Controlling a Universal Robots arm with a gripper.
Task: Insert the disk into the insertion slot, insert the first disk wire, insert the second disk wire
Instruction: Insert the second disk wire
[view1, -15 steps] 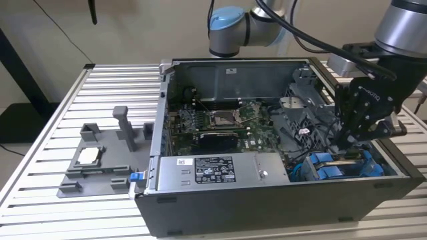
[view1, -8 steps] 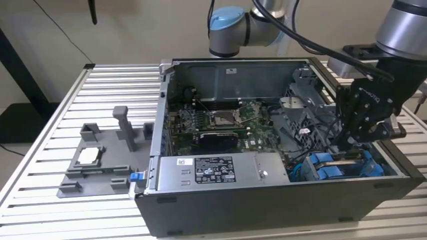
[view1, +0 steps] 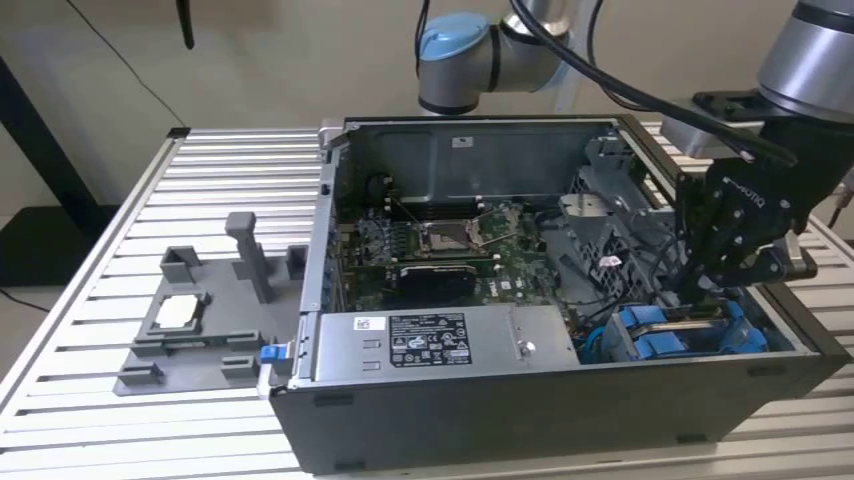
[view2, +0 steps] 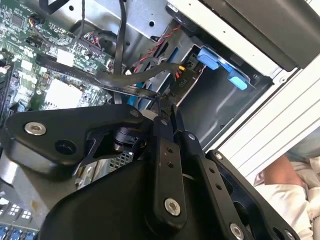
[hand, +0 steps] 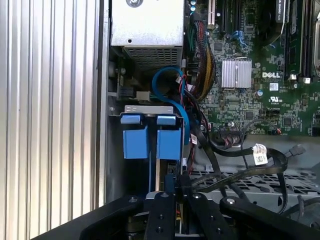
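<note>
Disk (view1: 683, 328) already sits in the insertion slot (hand: 150, 111) at the case's corner on the exterior view's right, blue tabs showing. Our gripper (hand: 172, 181) hangs just above it, fingers narrow, seemingly pinching a wire end we cannot identify. We judge loose cables (hand: 235, 150) nearby could snag or misalign the plug.
</note>
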